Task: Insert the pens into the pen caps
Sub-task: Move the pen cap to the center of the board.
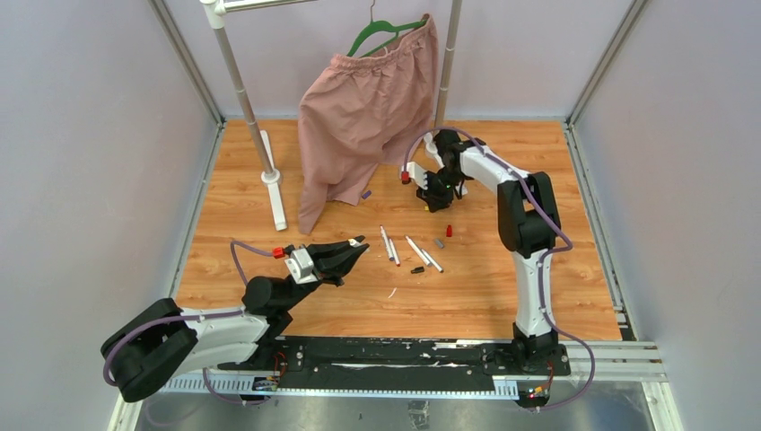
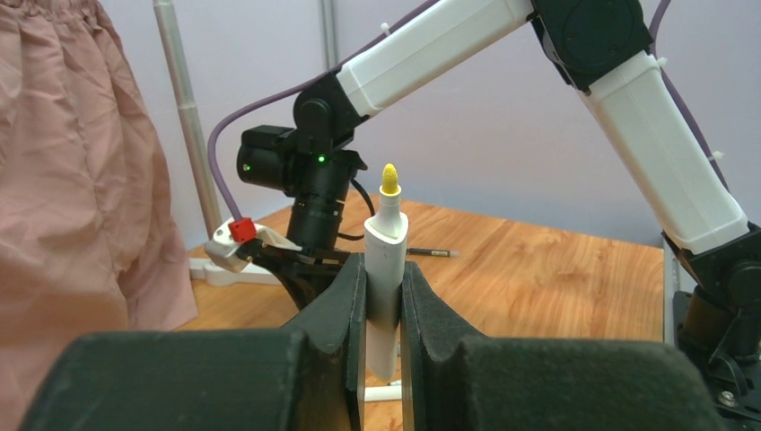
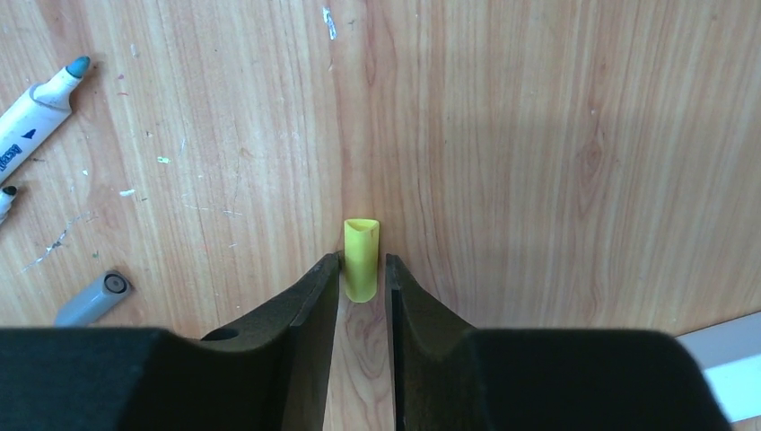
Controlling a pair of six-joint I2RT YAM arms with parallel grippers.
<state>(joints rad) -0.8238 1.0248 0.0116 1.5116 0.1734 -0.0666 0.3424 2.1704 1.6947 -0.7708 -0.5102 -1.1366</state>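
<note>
Both units, left arm [image 1: 220, 328] and right arm [image 1: 531, 287], are built of white housings alternated with rounded black joints. A purple cable [image 2: 213, 153] is routed along each. A red fitting [image 2: 240, 230] is noted at each wrist — a green indicator light [image 2: 320, 160] on the right. Gripper fingers [image 3: 296, 314] are matte black and tapered.

Yellow-tipped white pen [image 2: 384, 260] upright, uncapped — yellow cap [image 3: 362, 250] apart, empty — other pens [image 1: 417, 250] flat.
</note>
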